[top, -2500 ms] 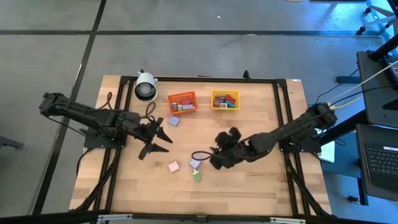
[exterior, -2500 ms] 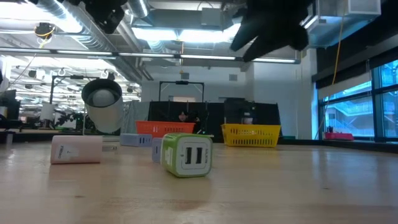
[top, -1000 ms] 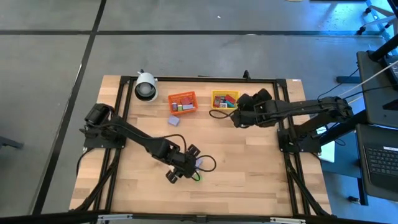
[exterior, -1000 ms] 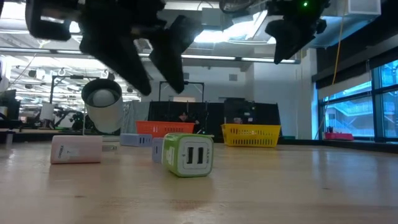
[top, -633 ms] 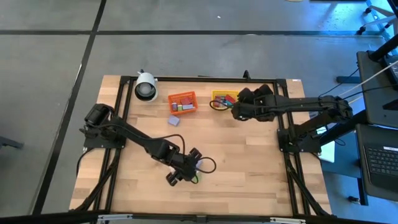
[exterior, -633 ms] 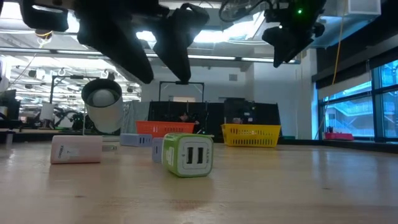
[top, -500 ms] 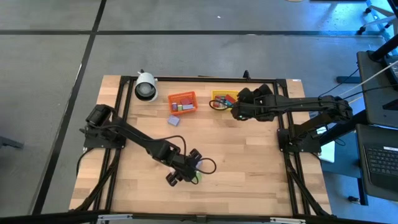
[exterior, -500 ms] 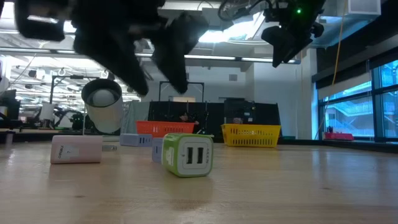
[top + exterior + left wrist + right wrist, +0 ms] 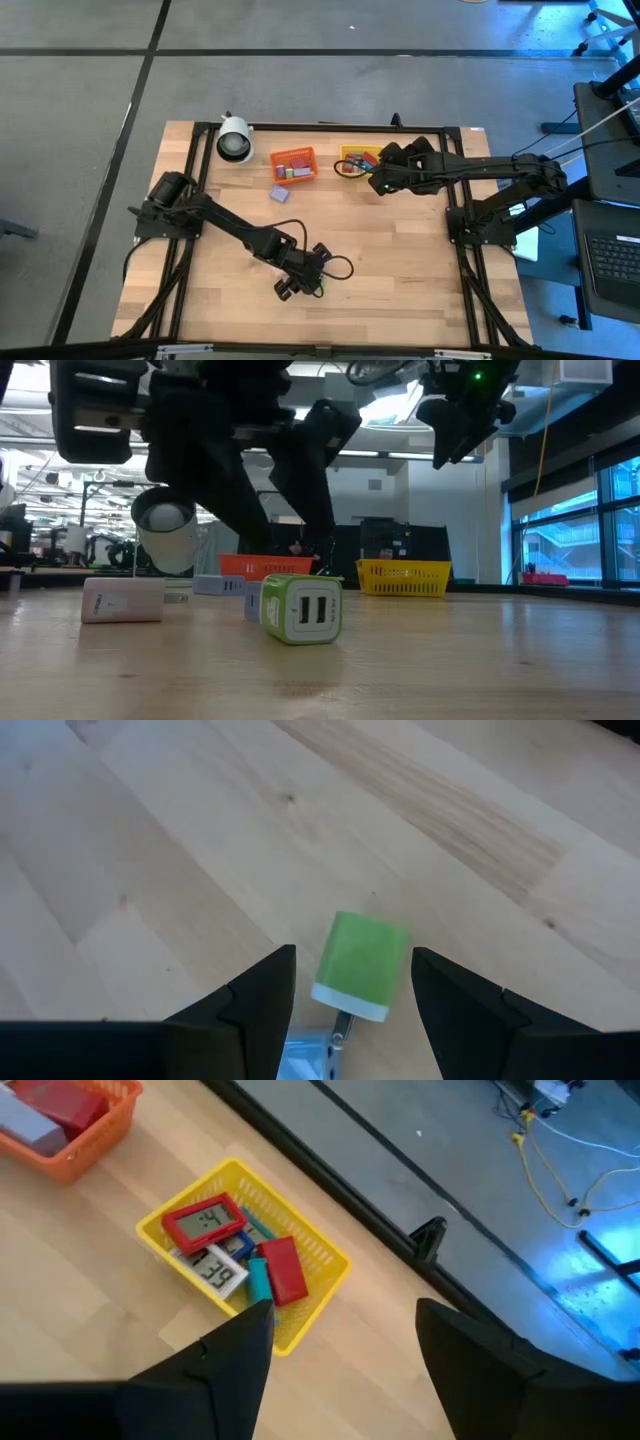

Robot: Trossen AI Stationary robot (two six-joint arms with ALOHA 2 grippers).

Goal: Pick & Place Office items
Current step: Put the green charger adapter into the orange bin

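In the high view the left gripper (image 9: 303, 272) covers most of the green charger (image 9: 316, 289) at the near middle of the surface (image 9: 400, 260), so only a sliver of green shows there. The left wrist view shows it plainly: the green charger (image 9: 360, 966) lies flat between the spread fingers (image 9: 262, 1000), touching neither, its long axis running along the line of the fingers and its white end toward the wrist. From table height its white face with two slots (image 9: 301, 609) looks toward the camera, with a pink block (image 9: 123, 600) well to one side and a lilac block (image 9: 220, 585) behind. Bare wood lies open around the charger except at its white end, where the lilac block sits. The right gripper (image 9: 377, 176) hangs beside the yellow bin (image 9: 351, 150) at the far edge, fingers (image 9: 232, 1360) apart and empty; red and white items (image 9: 225, 1245) fill the yellow bin (image 9: 320, 1290). The orange bin (image 9: 293, 165) sits just beside it.
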